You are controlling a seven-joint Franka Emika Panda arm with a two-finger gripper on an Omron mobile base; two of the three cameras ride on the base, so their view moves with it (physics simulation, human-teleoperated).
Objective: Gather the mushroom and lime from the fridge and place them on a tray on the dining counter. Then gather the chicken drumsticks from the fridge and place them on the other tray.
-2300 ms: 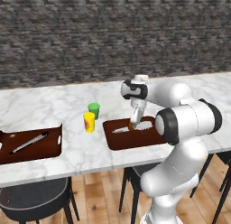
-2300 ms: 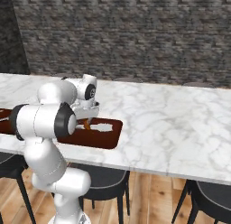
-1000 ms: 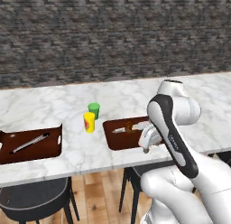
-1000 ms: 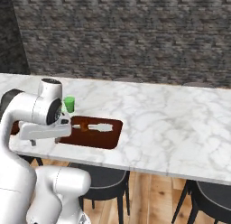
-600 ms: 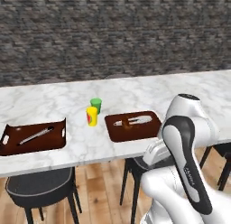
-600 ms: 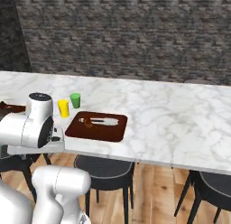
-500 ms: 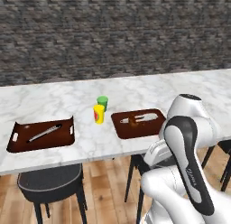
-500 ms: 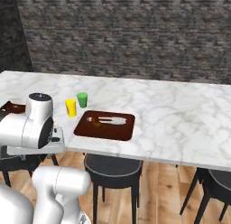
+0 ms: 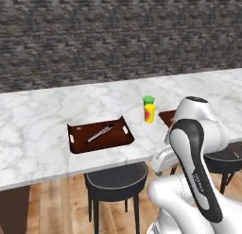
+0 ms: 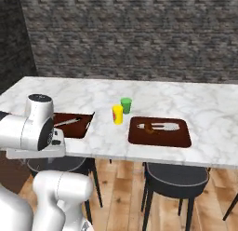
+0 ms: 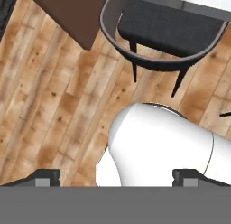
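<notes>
Behind a long white marble dining counter [image 9: 42, 129] a dark grey stone-brick wall [image 9: 118, 35] was seen, with wooden plank flooring [image 11: 54, 110] below. Two dark brown trays were set on the counter, well apart. On the left tray [image 9: 100, 136] a thin silvery object [image 9: 99, 134] was laid diagonally; what it was could not be made out. On the right tray [image 10: 160, 131] a pale kitchen utensil was laid beside a small brownish item [image 10: 149, 129], too small to identify. Between the trays a yellow container [image 10: 117, 114] and a green one [image 10: 126, 105] were stood just beside each other. Dark round stools [image 10: 175, 175] were tucked under the counter edge. The arm was folded low in front of the counter. In the hand view the gripper [image 11: 116, 177] was pointed down at the floor and a stool [image 11: 169, 31], and its fingertips [image 11: 47, 175] were held wide apart with nothing between them.
</notes>
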